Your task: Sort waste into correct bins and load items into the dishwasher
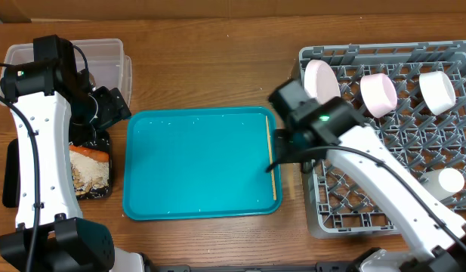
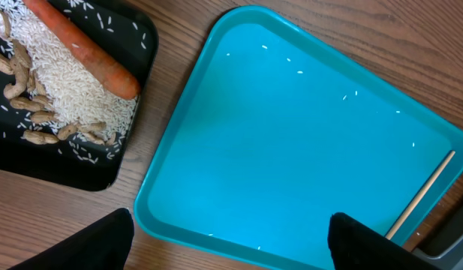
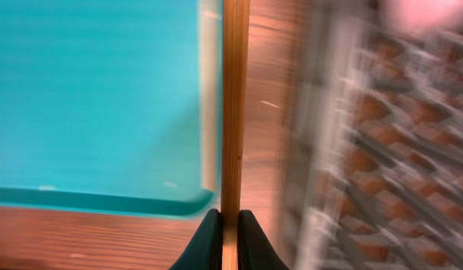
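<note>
Largely the sorting looks done. The white plate, a bowl, a second bowl and the small cup all stand among the pegs of the grey dishwasher rack. On the other side, the black tray holds the carrot and the peanut scraps on a spread of rice. The clear tub sits beyond it, but the left arm covers much of it. I cannot tell whether the foil wad and the red wrapper are inside. The teal tray in the middle of the surface is bare apart from a few stray rice grains and one chopstick running along its right rim, just beside the rack. The right hand has its fingers pressed together on a second chopstick. That stick is clear of the tray in the blurred wrist view. The left hand hovers just beside the far left corner of the teal tray, fingers wide apart and holding nothing. What seems left is carrying both chopsticks across into the rack. I can find both chopsticks, so neither is hidden in the lattice or unaccounted for.
</note>
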Tool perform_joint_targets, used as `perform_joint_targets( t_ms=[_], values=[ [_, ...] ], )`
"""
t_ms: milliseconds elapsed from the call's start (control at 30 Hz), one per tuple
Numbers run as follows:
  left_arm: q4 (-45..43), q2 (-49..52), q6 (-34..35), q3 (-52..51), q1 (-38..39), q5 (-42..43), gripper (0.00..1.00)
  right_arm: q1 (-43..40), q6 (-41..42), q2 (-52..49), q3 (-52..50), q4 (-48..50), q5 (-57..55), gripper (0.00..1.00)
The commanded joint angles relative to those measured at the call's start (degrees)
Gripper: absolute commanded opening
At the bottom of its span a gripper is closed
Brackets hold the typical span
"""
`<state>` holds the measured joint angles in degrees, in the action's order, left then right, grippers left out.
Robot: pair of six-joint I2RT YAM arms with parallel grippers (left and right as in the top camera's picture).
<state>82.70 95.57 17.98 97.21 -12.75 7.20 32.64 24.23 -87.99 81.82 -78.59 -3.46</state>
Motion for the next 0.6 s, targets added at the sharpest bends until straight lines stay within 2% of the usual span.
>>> perform_joint_targets(
  t_ms=[0,400,567],
  values=[
    [-0.22,-0.33,-0.85,0.28,0.09,-0.37,0.85,-1.42,-0.31,1.88,-0.92,-2.62,-7.54,0.06],
    [-0.24,-0.33,-0.85,0.28,0.09,-0.37,0.86,-7.98,-0.44,4.72,-9.57,-3.19,-8.09,0.06],
    [-0.22,-0.33,-0.85,0.28,0.09,-0.35,0.86,-8.68,-6.12,4.72,-11.39,-3.26,-4.44,0.06]
  ],
)
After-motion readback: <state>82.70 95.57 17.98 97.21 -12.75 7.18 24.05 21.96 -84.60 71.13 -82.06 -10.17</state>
